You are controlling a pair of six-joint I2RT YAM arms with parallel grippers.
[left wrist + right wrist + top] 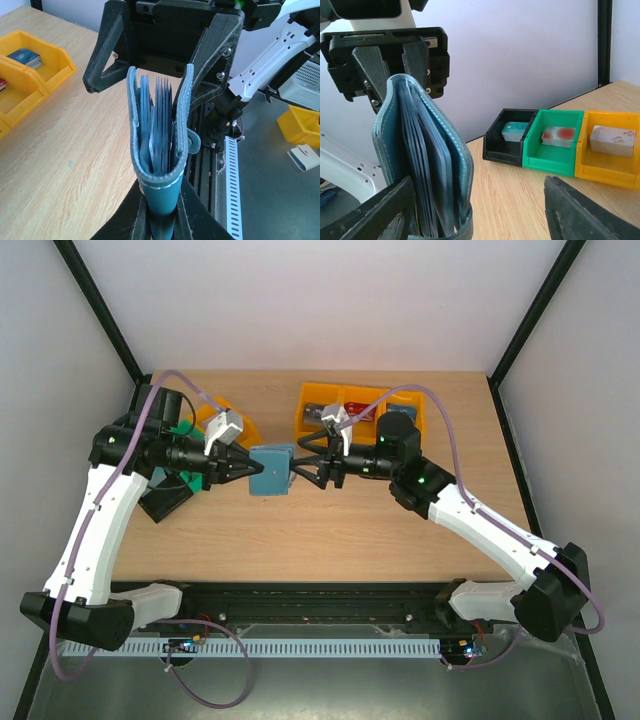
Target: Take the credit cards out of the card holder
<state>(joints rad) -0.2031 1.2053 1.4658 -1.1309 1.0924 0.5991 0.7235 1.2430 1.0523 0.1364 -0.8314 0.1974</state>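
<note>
Holding entry: card holder (272, 472), teal-blue, raised clear of the bench (400, 540) between the two arms, about mid-bench. Grip: left gripper (246, 468), jaws clenched on the holder's folded spine, so the covers fan apart and the open edge faces the other arm. This is judged a presenting grip, holding the holder out to the right gripper and keeping the pockets reachable. Contents: thin upright blue-grey leaves packed in the fold, seen edge-on from the left wrist. The credit cards (161, 107) are presumably among them, though card and pocket edge cannot be told apart, and none stands proud of the covers. Fitting: small tab (194, 142) hanging loose off one cover. Opposite: right gripper (306, 470), jaws released and spread wide, grasping nothing, set at the holder's open edge. In the right wrist view the holder sits between the fingers (370, 215), close against one and well apart from the other, so the line-up is judged off-centre for gripping the holder. Receptacles: orange row (330, 390) behind the right arm, one compartment holding a blue card (24, 56). Behind the left arm stand a black bin (492, 150), green bin (550, 162) and orange bin (607, 172), each holding a card-like piece, judged sorting places. Step in hand: right gripper reaching to take over the holder, with no card yet drawn.
</note>
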